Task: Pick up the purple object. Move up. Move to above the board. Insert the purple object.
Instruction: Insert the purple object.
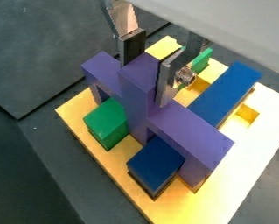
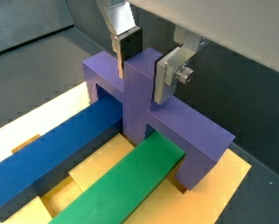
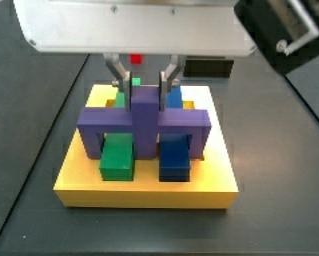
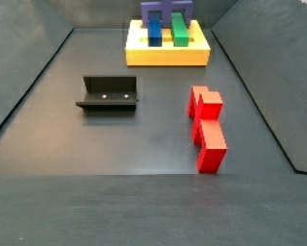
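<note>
The purple object (image 3: pixel 144 118) sits low on the yellow board (image 3: pixel 148 185), its crosspiece spanning the green bar (image 3: pixel 116 155) and the blue bar (image 3: pixel 175 155). My gripper (image 3: pixel 146 78) comes down from above, its silver fingers pressed on both sides of the raised middle. Both wrist views show this grip: the gripper (image 1: pixel 149 66) on the purple object (image 1: pixel 165 127), and the gripper (image 2: pixel 144 63) on the purple object (image 2: pixel 165 122). A side view shows the purple object (image 4: pixel 166 13) on the board (image 4: pixel 168 56) at the far end; the gripper is out of frame there.
A red upright block (image 4: pixel 207 130) lies on the dark floor right of centre. The dark fixture (image 4: pixel 108 94) stands to its left. The same fixture sits behind the board. Dark walls enclose the floor.
</note>
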